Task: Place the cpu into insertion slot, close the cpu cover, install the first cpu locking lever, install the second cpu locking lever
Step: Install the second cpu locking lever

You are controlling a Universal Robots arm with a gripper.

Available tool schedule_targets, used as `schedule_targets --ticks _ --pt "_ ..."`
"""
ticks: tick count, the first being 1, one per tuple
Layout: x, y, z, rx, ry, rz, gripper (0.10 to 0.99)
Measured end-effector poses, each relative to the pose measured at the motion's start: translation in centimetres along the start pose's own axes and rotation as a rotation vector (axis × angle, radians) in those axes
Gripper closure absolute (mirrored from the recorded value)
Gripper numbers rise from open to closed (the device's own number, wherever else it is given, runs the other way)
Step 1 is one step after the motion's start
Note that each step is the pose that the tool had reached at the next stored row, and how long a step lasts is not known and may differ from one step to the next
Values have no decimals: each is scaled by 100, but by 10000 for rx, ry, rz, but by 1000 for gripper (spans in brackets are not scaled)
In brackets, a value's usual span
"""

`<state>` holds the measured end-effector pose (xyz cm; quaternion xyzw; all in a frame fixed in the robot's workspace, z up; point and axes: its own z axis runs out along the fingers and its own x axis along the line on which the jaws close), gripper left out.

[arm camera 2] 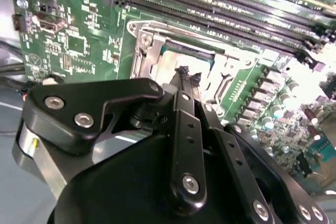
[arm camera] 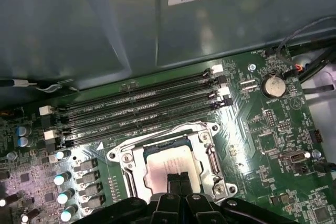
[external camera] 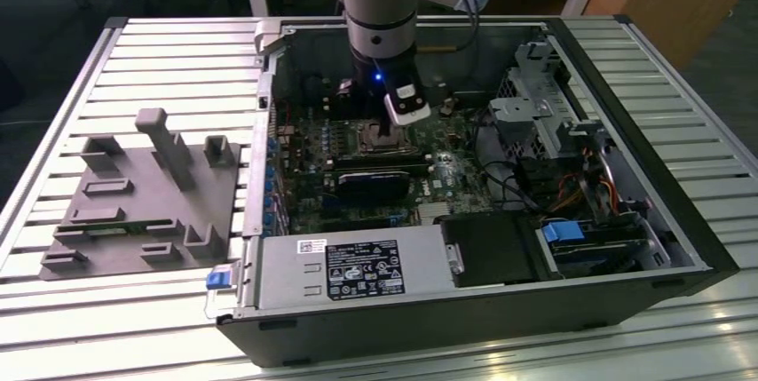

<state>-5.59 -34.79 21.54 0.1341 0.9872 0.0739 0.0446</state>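
The cpu (arm camera: pixel 167 162), a dull silver square, lies in the insertion slot (arm camera: pixel 216 186) on the green board. The cpu cover (arm camera: pixel 131 167), a silver frame, lies flat around it. My gripper (arm camera: pixel 179 180) hangs just above the cpu's near edge, its two black fingertips pressed together with nothing between them. In the second wrist view the gripper (arm camera 2: pixel 184 73) points down at the cpu cover (arm camera 2: pixel 152 48), with a little of the cpu (arm camera 2: pixel 169 65) showing. In the exterior view the gripper (external camera: pixel 389 132) stands inside the open computer case, over the insertion slot (external camera: pixel 369 139). The locking levers cannot be told apart.
Long black memory slots (arm camera: pixel 142 107) run beside the socket, with a coin battery (arm camera: pixel 273 84) and capacitors (arm camera: pixel 65 179) nearby. A power supply (external camera: pixel 355 265), a drive cage (external camera: pixel 533 119) and cables crowd the case. A grey fixture (external camera: pixel 142 194) sits on the table at the exterior view's left.
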Motion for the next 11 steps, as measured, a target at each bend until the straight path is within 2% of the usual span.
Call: schedule_targets --ticks 4,11 --pt "-3 8 -47 1 0 0 984" --pt "-4 9 -53 0 0 -1 984"
